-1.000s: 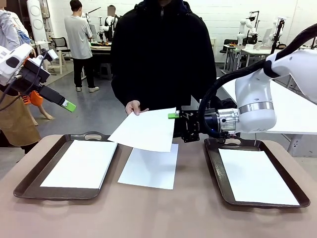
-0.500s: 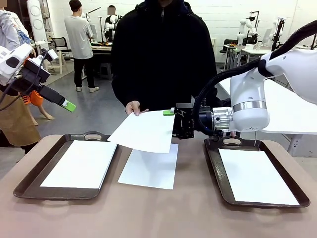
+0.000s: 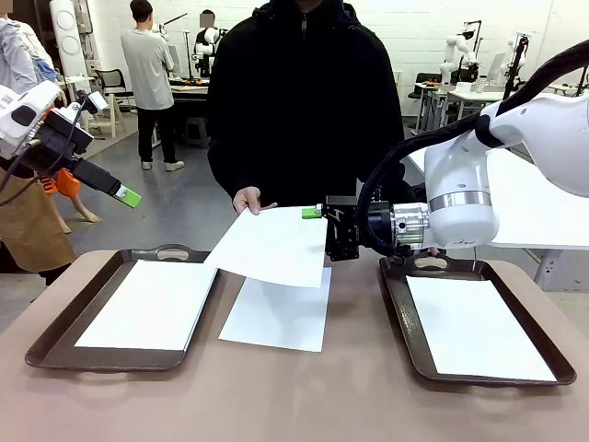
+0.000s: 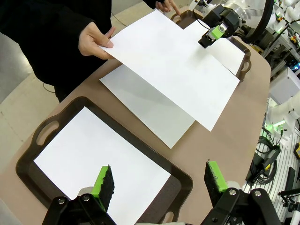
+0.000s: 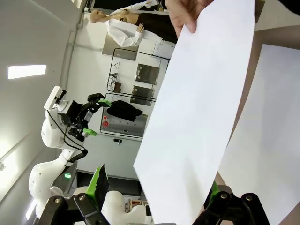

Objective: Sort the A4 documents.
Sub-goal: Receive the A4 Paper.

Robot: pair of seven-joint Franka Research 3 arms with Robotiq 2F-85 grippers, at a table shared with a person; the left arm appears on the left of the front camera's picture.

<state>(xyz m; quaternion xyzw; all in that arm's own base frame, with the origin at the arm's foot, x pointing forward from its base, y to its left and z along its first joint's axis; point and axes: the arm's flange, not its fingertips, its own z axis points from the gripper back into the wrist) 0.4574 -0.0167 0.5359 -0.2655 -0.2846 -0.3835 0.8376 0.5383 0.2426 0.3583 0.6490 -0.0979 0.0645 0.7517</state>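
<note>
A person's hand (image 3: 250, 199) holds one of the A4 documents, a blank white sheet (image 3: 271, 244), tilted above the table's middle. My right gripper (image 3: 317, 224) is open at that sheet's right edge. In the right wrist view the sheet (image 5: 201, 108) runs down between the spread fingers of the right gripper (image 5: 157, 187). Another sheet (image 3: 276, 313) lies flat on the table under it. One sheet (image 3: 138, 304) lies in the left tray (image 3: 55, 345) and one sheet (image 3: 479, 327) in the right tray (image 3: 398, 308). My left gripper (image 3: 124, 195) hangs open, high above the left tray, its fingers (image 4: 104, 180) empty.
The person stands at the table's far edge, close behind the held sheet. The two dark brown handled trays take up the table's left and right sides. Bare tabletop (image 3: 276, 396) runs along the front edge. Other people and tables are farther back.
My right gripper has moved slightly left, so the held sheet's right edge now sits between its fingers. The left arm has stayed still.
</note>
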